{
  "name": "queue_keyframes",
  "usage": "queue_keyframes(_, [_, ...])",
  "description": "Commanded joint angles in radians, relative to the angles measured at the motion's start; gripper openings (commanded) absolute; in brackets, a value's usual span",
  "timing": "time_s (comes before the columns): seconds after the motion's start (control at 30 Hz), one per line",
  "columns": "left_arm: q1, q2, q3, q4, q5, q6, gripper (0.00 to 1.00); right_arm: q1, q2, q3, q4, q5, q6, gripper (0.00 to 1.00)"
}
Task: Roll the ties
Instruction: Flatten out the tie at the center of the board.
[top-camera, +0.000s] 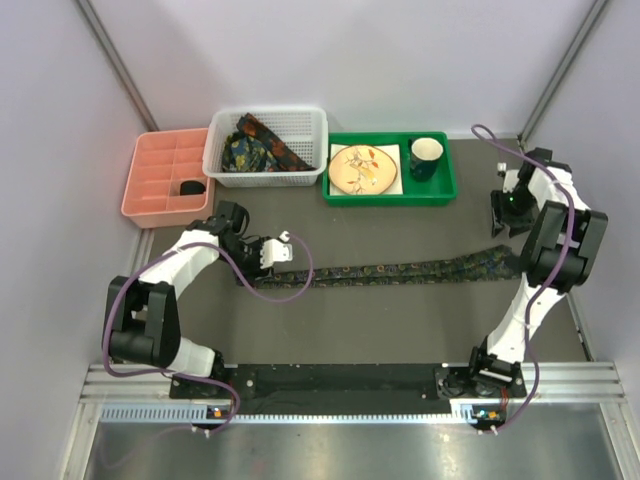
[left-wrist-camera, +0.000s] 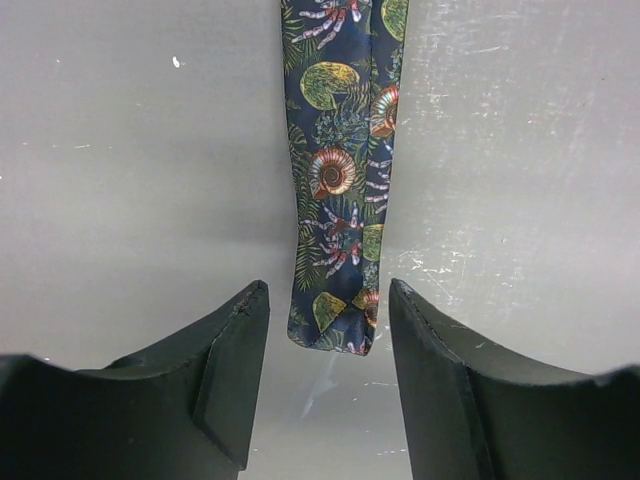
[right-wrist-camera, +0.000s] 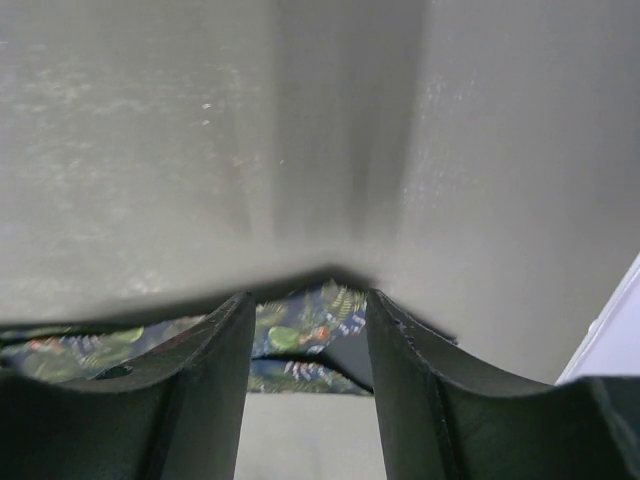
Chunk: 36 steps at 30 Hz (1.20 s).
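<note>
Dark floral-print fabric necktie (top-camera: 400, 270) lies flat on the tabletop (top-camera: 400, 320), unrolled. We see the left jaws and right jaws spread at its ends.

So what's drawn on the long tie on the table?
The tie is dark blue with spiral shells and green leaves; best in the left wrist view.

Dark tie (top-camera: 400, 271) w/ green/orange leaf & shell print lies flat, stretched straight across mid table (top-camera: 400, 225), narrow end left, wide end right. More ties (top-camera: 255, 148) bunched in white basket (top-camera: 268, 180).
</note>
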Motion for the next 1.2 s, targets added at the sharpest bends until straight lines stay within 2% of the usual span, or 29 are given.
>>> queue_keyframes(0.0, [0.005, -0.036, 0.028, -0.002, 0.034, -0.016, 0.56, -0.011, 0.037, 0.035, 0.025, 0.053, -0.014, 0.47])
queue_keyframes(0.13, [0.005, -0.035, 0.028, 0.003, 0.025, -0.013, 0.57, -0.011, 0.056, 0.0, 0.045, 0.096, -0.037, 0.45])
queue_keyframes(0.37, [0.005, -0.015, 0.048, 0.024, 0.01, -0.017, 0.57, -0.011, 0.048, -0.024, 0.008, 0.08, -0.022, 0.36])
queue_keyframes(0.53, [0.005, -0.001, 0.055, 0.035, 0.01, -0.017, 0.57, -0.011, 0.011, -0.041, -0.03, 0.043, 0.018, 0.37])
queue_keyframes(0.63, [0.005, -0.001, 0.057, 0.038, 0.011, -0.017, 0.57, -0.012, 0.002, -0.047, -0.035, 0.038, 0.014, 0.27])
queue_keyframes(0.67, [0.005, -0.001, 0.058, 0.04, 0.011, -0.017, 0.57, -0.011, 0.0, -0.044, -0.045, 0.049, 0.005, 0.19])
queue_keyframes(0.77, [0.005, 0.001, 0.058, 0.04, 0.007, -0.017, 0.57, -0.015, -0.027, -0.046, -0.053, 0.061, -0.017, 0.14])
queue_keyframes(1.07, [0.005, -0.012, 0.032, 0.032, 0.008, -0.017, 0.57, -0.017, -0.102, -0.149, -0.044, 0.119, -0.068, 0.1])
queue_keyframes(1.17, [0.005, -0.013, 0.031, 0.038, 0.002, -0.029, 0.62, -0.018, -0.107, -0.172, -0.006, 0.155, -0.072, 0.13])
